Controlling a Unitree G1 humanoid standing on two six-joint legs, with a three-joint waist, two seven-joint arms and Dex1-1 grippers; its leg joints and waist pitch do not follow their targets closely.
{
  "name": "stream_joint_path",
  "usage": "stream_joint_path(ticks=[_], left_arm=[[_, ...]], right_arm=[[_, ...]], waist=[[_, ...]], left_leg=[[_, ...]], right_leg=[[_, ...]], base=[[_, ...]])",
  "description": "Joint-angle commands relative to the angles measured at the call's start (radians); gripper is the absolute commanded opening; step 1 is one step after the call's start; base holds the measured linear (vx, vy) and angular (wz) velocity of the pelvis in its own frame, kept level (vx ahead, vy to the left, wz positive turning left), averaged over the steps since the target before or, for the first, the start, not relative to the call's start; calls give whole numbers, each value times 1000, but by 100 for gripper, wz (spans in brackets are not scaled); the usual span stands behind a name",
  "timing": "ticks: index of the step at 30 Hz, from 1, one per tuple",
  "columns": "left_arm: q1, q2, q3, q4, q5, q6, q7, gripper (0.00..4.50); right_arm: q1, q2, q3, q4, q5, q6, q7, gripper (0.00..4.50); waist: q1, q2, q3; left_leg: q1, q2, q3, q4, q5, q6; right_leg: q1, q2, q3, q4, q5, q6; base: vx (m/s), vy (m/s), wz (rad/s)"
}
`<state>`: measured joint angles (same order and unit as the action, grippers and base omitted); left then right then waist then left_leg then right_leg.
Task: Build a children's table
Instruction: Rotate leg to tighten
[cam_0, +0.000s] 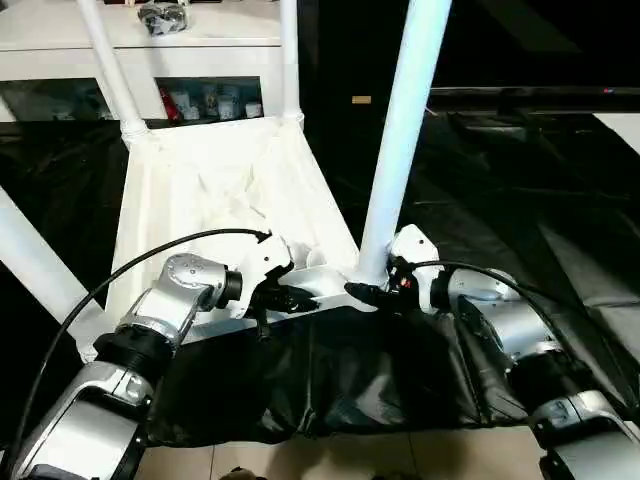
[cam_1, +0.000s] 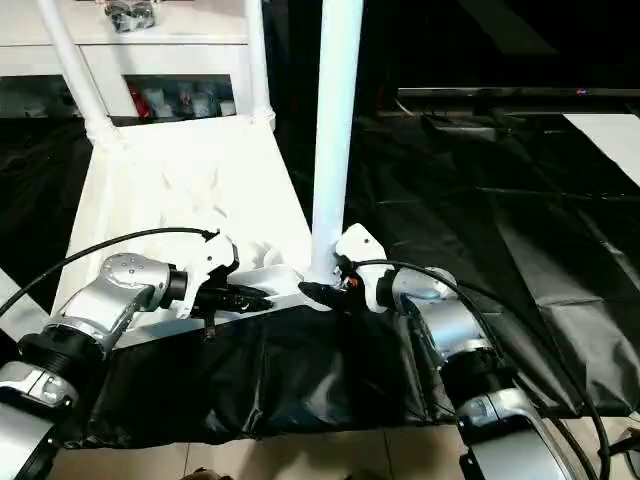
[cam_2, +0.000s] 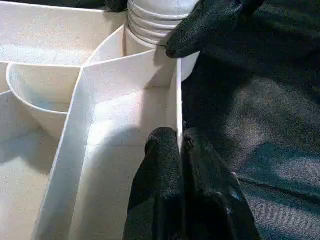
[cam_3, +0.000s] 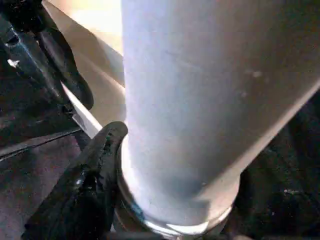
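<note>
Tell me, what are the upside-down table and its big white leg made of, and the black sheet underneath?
The tabletop looks like white moulded plastic, going by the thin ribs on its underside. The leg seems to be a smooth, slightly glossy plastic tube with ridged rings at its base. The black sheet looks like thin plastic film or tarp: shiny and wrinkled, though coated fabric is possible.

1. I seem to be in a home-like room: a white cabinet (cam_0: 150, 60) with glass doors and small items inside stands at my eleven o'clock.
2. Black sheeting (cam_0: 480, 180) covers the work table.
</note>
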<state>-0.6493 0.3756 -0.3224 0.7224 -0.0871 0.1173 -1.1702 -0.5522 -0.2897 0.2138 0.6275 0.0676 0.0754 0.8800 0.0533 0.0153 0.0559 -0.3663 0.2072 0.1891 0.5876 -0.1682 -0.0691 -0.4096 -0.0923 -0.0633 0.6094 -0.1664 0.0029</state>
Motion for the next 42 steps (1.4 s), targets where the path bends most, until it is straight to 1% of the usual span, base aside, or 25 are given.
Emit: stream_joint_path(ticks=[1,2,4,5,7,8,9,11,12,13,14,16,18,19,21,25,26,27,28,30,31,33,34,39,42], left_arm=[[-30,-43,12,27,7,20,60,0],[-30,-43,12,27,7,20,60,0],[-62,-118,28,65,24,54,200,0],[-64,-126,28,67,25,57,209,0],[-79,-203,28,86,33,74,295,0],[-79,-203,28,86,33,74,295,0],[-89,-243,25,103,41,76,328,0],[-103,-277,9,132,72,57,367,0],[-105,-278,3,135,81,49,369,0],[-107,-278,1,140,88,43,370,0],[-109,-278,0,144,93,39,371,0],[-104,-265,8,143,87,29,350,0],[-86,-235,15,126,75,4,290,0],[-77,-217,20,118,73,-12,256,0],[-72,-207,27,115,72,-15,236,0],[-49,-169,33,85,49,-45,131,0],[-36,-149,32,59,30,-46,65,0],[-29,-140,31,46,21,-45,33,0],[-20,-125,25,29,13,-62,-15,0],[-17,-119,24,25,11,-68,-36,0],[-13,-101,21,17,6,-79,-80,0],[-5,-74,13,0,-1,-74,-148,0],[-2,-66,9,-5,-1,-76,-164,0],[6,-37,7,-21,0,-73,-224,0],[5,-24,5,-22,7,-74,-244,0]], right_arm=[[-13,35,-9,33,-10,0,-61,274],[-13,35,-9,33,-10,0,-61,273],[0,108,-26,72,-33,20,-227,273],[1,118,-29,76,-35,22,-247,273],[-4,201,-46,122,-47,33,-406,272],[-4,201,-46,122,-47,33,-406,272],[-18,247,-46,153,-64,29,-489,272],[-55,311,-36,185,-63,-20,-489,272],[-60,321,-30,179,-60,-46,-465,272],[-62,326,-28,175,-61,-63,-451,272],[-63,328,-27,173,-61,-74,-444,307],[-60,315,-43,160,-55,-91,-441,342],[-51,279,-69,139,-39,-114,-414,348],[-46,252,-75,134,-35,-132,-386,363],[-42,231,-77,134,-26,-141,-345,388],[-22,155,-65,116,-13,-151,-205,412],[-8,110,-45,100,-15,-151,-113,412],[-1,90,-36,90,-13,-149,-68,412],[11,63,-24,71,-3,-140,7,412],[17,50,-16,60,2,-140,51,412],[30,14,9,33,12,-128,151,412],[34,-19,27,23,16,-125,243,412],[32,-25,29,24,19,-123,263,387],[18,-44,43,25,27,-100,338,366],[11,-50,47,24,27,-93,364,331]], waist=[[1,-10,-58],[2,-7,-58],[1,-5,-56],[0,-13,-56],[-5,-6,-53],[-5,-6,-53],[-10,0,-52],[-25,7,-55],[-26,11,-56],[-31,9,-55],[-30,8,-57],[-28,4,-59],[-25,2,-60],[-24,3,-62],[-21,-2,-64],[-13,-4,-67],[-11,-1,-69],[-6,-4,-71],[1,-2,-72],[12,0,-75],[16,1,-76],[22,2,-77],[29,1,-78],[38,0,-76],[38,-1,-73]], left_leg=[[18,13,-13,-71,-388,-11],[19,12,-13,-71,-388,-11],[21,10,-15,-70,-393,-21],[22,10,-16,-70,-394,-22],[21,8,-18,-71,-410,-24],[21,8,-18,-71,-410,-24],[27,7,-24,-72,-449,-31],[20,6,-34,-81,-480,-26],[23,7,-35,-81,-490,-24],[23,7,-36,-84,-508,-14],[23,6,-36,-84,-510,-12],[22,5,-34,-84,-495,-1],[21,4,-32,-84,-481,11],[15,6,-32,-85,-464,14],[12,7,-28,-85,-437,25],[5,9,-22,-82,-369,51],[9,11,-19,-81,-347,54],[8,11,-16,-78,-320,63],[9,14,-12,-77,-298,78],[10,18,-7,-73,-263,89],[12,20,-6,-71,-253,90],[7,23,-3,-71,-229,94],[5,24,-2,-70,-213,94],[13,26,1,-74,-240,70],[16,26,1,-77,-266,55]], right_leg=[[35,-44,30,-103,-490,-168],[34,-44,30,-103,-504,-165],[31,-45,27,-110,-548,-147],[30,-45,26,-112,-564,-140],[25,-46,22,-120,-606,-118],[25,-46,22,-120,-606,-118],[24,-46,13,-129,-639,-101],[37,-45,3,-133,-621,-91],[36,-47,2,-135,-613,-92],[36,-45,-1,-140,-600,-92],[36,-45,0,-139,-595,-94],[35,-46,8,-136,-573,-110],[34,-49,12,-136,-565,-117],[38,-51,15,-131,-539,-124],[40,-49,20,-125,-494,-140],[48,-50,27,-113,-403,-179],[44,-50,29,-109,-371,-200],[51,-48,28,-104,-331,-217],[49,-47,30,-101,-296,-230],[49,-46,30,-94,-259,-244],[48,-46,31,-92,-243,-249],[53,-44,28,-83,-201,-262],[55,-44,28,-77,-172,-270],[51,-45,29,-77,-205,-267],[48,-47,31,-83,-254,-251]], base=[[0,0,0],[0,0,0],[0,0,0],[0,0,0],[0,0,0],[0,0,0],[0,0,0],[0,0,0],[0,0,0],[0,0,0],[0,0,0],[0,0,0],[0,0,0],[0,0,0],[0,0,0],[0,0,0],[0,0,0],[0,0,0],[0,0,0],[56,-28,9],[57,-29,10],[0,0,0],[0,0,0],[0,0,0],[0,0,0]])
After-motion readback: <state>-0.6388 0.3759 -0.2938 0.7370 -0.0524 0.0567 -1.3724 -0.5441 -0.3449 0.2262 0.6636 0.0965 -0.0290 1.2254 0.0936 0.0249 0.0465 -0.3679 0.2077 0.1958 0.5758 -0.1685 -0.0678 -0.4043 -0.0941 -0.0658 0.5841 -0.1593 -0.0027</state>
